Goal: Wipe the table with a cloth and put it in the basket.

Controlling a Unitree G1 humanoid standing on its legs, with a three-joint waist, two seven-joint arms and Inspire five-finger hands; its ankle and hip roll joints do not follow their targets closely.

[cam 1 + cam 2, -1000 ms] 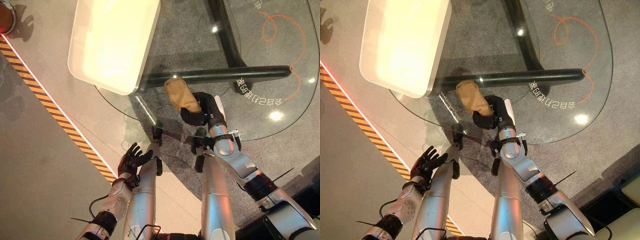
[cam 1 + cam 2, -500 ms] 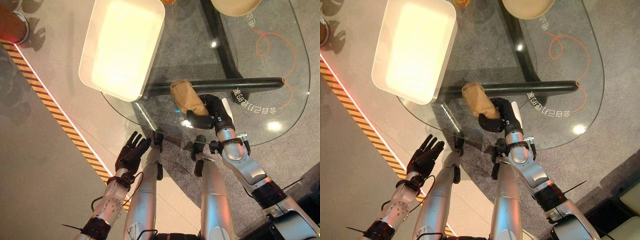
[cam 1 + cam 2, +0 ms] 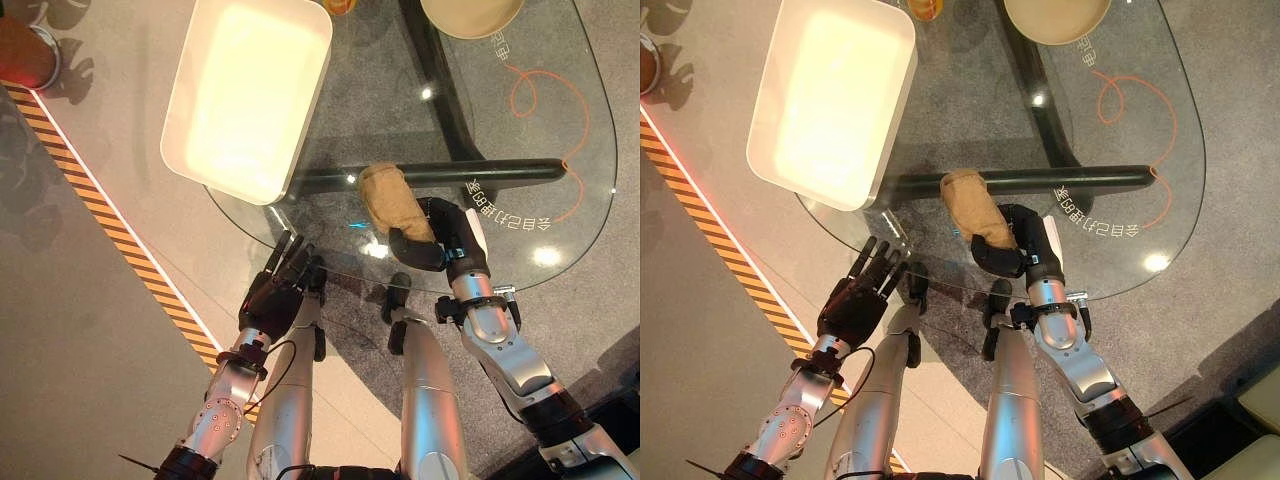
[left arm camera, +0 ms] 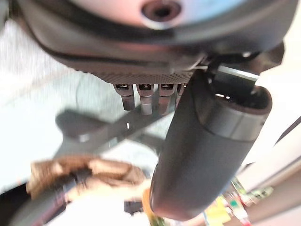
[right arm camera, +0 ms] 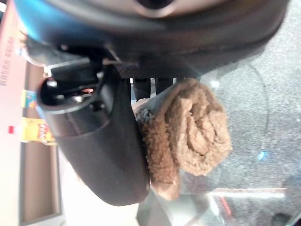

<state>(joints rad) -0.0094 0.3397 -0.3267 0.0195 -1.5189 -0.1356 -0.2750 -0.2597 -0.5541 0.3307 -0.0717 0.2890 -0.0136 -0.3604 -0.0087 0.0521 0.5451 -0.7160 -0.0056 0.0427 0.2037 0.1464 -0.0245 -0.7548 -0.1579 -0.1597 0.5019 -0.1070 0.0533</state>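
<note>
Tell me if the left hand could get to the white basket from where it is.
Probably yes. The left hand, fingers straight, sits at the glass table's near edge, and the white basket lies just beyond with nothing between. The right hand holds the cloth off to the side.

one cloth (image 3: 388,198), one basket (image 3: 247,95) – one table (image 3: 560,120), one bowl (image 3: 471,15)

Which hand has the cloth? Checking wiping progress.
The right hand, curled around the rolled tan terry cloth above the glass table; the left hand is open and holds nothing.
</note>
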